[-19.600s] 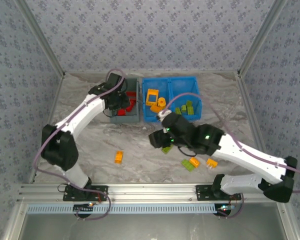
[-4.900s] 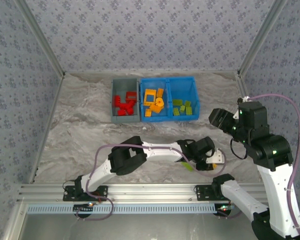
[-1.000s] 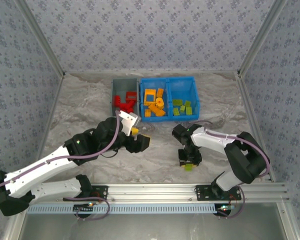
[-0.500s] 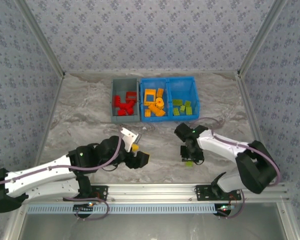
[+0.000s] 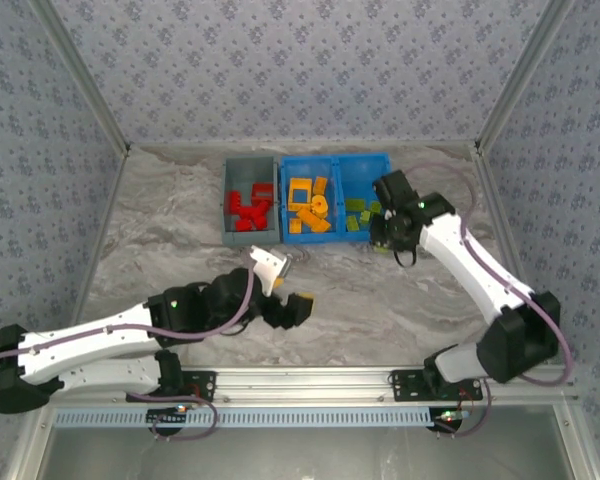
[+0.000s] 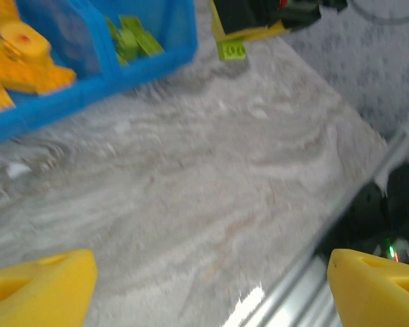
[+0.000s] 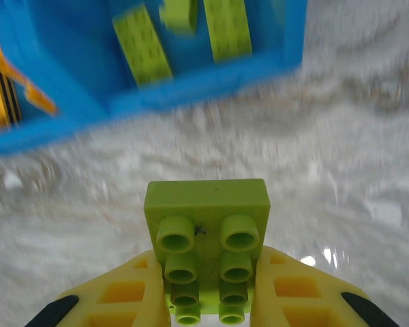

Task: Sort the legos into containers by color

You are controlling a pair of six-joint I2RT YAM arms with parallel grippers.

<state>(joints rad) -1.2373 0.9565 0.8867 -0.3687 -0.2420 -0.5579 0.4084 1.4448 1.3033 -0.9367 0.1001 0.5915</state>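
A lime green lego (image 7: 206, 228), studs toward the camera, is clamped between the yellow fingers of my right gripper (image 7: 208, 266). It hangs over the table just in front of the blue bin's (image 7: 191, 95) green compartment. The same brick (image 6: 232, 49) shows in the left wrist view. From above, my right gripper (image 5: 382, 228) is at the blue bin's (image 5: 338, 160) near right corner. Orange legos (image 5: 310, 210) fill its left half, green legos (image 5: 362, 212) its right. The gray bin (image 5: 250, 238) holds red legos (image 5: 246, 210). My left gripper (image 5: 298, 308) stands open with nothing in it (image 6: 208, 293).
The marble tabletop (image 5: 380, 300) stretches in front of the bins. An aluminium rail (image 5: 310, 378) runs along the near edge, close to the left gripper. Patterned walls close in the back and both sides.
My right gripper has lifted the green lego from the near middle of the table and carried it back to the blue bin. My left gripper slid right toward the near edge and opened wider.
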